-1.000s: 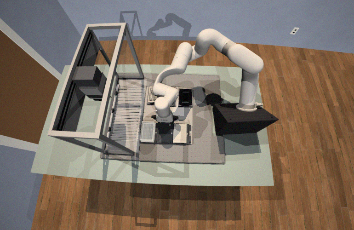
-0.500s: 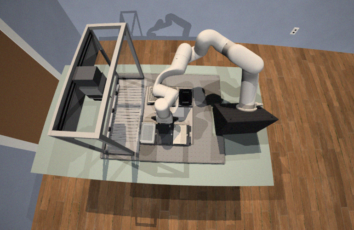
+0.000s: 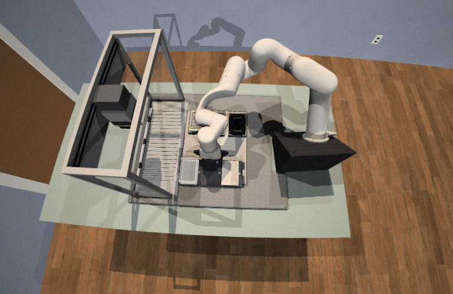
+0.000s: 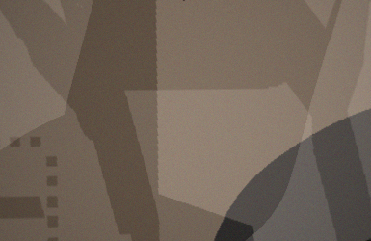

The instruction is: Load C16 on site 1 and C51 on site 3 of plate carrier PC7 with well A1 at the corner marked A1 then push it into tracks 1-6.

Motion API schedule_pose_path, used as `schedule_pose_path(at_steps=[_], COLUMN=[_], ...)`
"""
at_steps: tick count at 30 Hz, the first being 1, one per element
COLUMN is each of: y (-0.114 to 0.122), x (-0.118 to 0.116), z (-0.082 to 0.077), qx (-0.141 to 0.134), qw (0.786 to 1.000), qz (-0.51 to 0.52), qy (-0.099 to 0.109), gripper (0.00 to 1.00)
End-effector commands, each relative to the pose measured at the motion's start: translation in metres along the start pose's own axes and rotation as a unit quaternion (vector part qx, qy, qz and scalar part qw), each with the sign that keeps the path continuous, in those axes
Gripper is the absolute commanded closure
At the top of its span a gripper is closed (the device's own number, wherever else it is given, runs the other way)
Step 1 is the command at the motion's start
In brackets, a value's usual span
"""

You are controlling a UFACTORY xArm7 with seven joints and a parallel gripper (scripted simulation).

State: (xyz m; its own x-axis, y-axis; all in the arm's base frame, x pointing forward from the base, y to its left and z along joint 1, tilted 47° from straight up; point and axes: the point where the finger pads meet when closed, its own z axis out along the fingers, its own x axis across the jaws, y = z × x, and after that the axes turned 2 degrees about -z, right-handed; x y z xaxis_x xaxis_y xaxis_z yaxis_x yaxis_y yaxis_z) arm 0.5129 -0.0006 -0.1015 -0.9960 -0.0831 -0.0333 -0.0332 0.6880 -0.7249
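Arm [image 3: 293, 66]: arching from its black pedestal [image 3: 345, 152] over the deck, wrist pointing straight down above the plate carrier PC7 [image 3: 233, 173]. Gripper [image 3: 209, 160]: standing fully open, gripping nothing, hanging over the carrier's middle. Carrier lying on the apron [image 3: 213, 194] before the rails [image 3: 164, 138], a clear plate [image 3: 188, 171] sitting at its rail-side end.

We see carrier PC7 [image 3: 243, 171] flat on apron, lengthwise twd rails [image 3: 164, 145], outside tracks. Pale fine-welled plate [image 3: 188, 171] on its rail-side end. Gridded plate [image 3: 192, 122] in nest, partly hidden; black block [image 3: 237, 124] nearby.
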Motion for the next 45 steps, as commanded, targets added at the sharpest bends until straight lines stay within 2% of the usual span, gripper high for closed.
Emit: schedule_pose_path(at_steps=[1,42,45], y=[0.0015,-0.0084,-0.0084], x=[-0.0011,-0.0009,-0.0008], z=[-0.0023,-0.0023,-0.0072], qx=[-0.001,-0.001,-0.001], qw=[1.000,1.000,1.000], qz=[0.000,0.000,0.000], qy=[-0.002,-0.002,-0.002], gripper=[0.00,0.00,0.00])
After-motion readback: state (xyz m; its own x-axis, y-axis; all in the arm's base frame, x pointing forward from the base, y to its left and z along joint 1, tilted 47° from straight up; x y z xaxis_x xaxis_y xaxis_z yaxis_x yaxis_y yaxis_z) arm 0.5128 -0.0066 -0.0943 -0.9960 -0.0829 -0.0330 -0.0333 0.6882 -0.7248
